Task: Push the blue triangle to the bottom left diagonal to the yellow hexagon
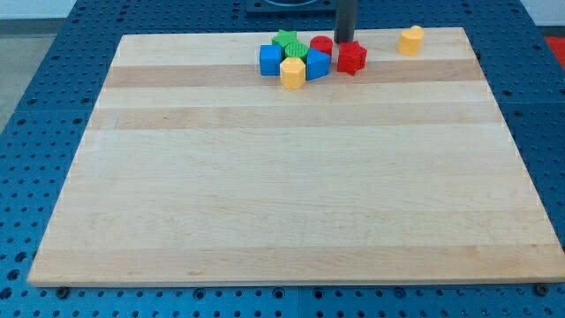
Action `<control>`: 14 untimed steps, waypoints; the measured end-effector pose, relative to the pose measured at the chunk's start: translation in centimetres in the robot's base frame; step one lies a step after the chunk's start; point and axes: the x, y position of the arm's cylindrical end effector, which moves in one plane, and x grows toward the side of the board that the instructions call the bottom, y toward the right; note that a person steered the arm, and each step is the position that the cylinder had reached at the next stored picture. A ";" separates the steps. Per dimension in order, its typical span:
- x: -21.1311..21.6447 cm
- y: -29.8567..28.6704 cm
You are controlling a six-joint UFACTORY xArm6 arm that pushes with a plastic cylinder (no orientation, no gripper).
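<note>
**Crowding at the bench's top edge**

Sitting in a tight cluster, the blue triangle [318, 64] touches the yellow hexagon [292, 72] on its left. My tip [344, 42], bare with no fingers and holding nothing, stands just behind the red block [351, 57]. A blue cube [270, 60] flanks the left on the bench [291, 194].

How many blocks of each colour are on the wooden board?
Blue: 2, a blue cube and a blue triangle
Green: 2, a green star and a green cylinder
Red: 2, a red cylinder and a red star
Yellow: 2, a yellow hexagon and a yellow heart
Total: 8
</note>
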 end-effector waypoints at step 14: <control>3.3 -1.1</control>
